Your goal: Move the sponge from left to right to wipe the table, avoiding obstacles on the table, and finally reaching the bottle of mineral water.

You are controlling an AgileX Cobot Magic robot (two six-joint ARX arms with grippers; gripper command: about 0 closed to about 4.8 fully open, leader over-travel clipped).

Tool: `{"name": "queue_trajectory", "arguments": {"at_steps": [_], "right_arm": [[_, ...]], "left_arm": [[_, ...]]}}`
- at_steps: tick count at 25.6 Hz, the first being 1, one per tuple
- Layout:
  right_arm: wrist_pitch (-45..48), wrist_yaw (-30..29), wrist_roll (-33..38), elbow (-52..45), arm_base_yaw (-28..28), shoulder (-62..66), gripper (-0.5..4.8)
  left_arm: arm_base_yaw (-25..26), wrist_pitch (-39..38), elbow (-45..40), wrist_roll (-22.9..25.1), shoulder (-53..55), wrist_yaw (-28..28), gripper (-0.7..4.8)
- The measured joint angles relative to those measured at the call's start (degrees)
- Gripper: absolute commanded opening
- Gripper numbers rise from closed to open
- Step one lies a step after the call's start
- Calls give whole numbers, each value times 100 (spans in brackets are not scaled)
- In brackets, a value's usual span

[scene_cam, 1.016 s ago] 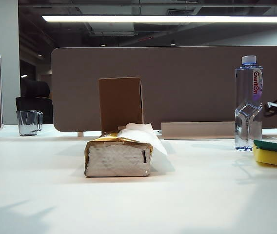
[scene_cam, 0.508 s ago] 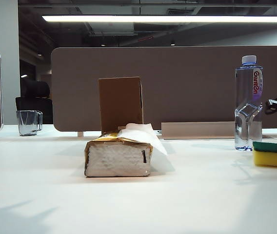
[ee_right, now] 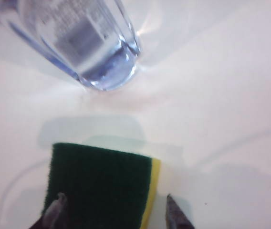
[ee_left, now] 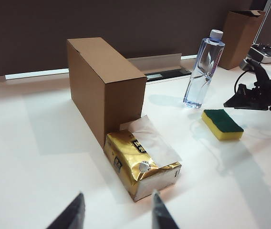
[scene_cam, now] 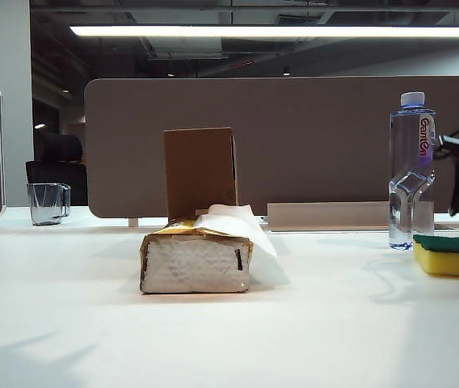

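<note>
White table point(scene_cam: 310, 339) held everything. Brown cardboard box point(scene_cam: 200, 172) upright at centre, 12 o'clock of gold-and-white tissue pack point(scene_cam: 196, 259), touching it in left wrist view. Mineral water bottle point(scene_cam: 411, 170) upright on right side. Sponge point(scene_cam: 452, 255), green face up, flat on table just beside bottle, at bottle's 4 o'clock in exterior view. Glass mug point(scene_cam: 48, 202) far left, at rear. Right gripper point(ee_right: 112, 210) above sponge, jaws spread, released, not touching it. Left gripper point(ee_left: 114, 215) above table on near side of tissue pack, fingers apart, grasping nothing.
</note>
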Motion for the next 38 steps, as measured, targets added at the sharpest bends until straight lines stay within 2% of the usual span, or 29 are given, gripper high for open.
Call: {"name": "queue_trajectory", "arguments": {"at_steps": [10,14,20,27,38], "right_arm": [[-555,-114,-15,-4,2,-796,265],[-828,-162,-144,-4,2,-1403,263],[-1279,-208,-361,-22,2,-2214,261],[-1303,-247,-417,-656,2,-3327,241],[-1322,-249,-562,-1700,2,-4905,238]], "left_arm": [[0,-2,37,2,0,-15,179],[0,0,50,284,0,-111,179],[0,15,50,649,7,-614,179],[0,186,50,1012,7,-1237,179],[0,269,50,1102,13,-1714,179]]}}
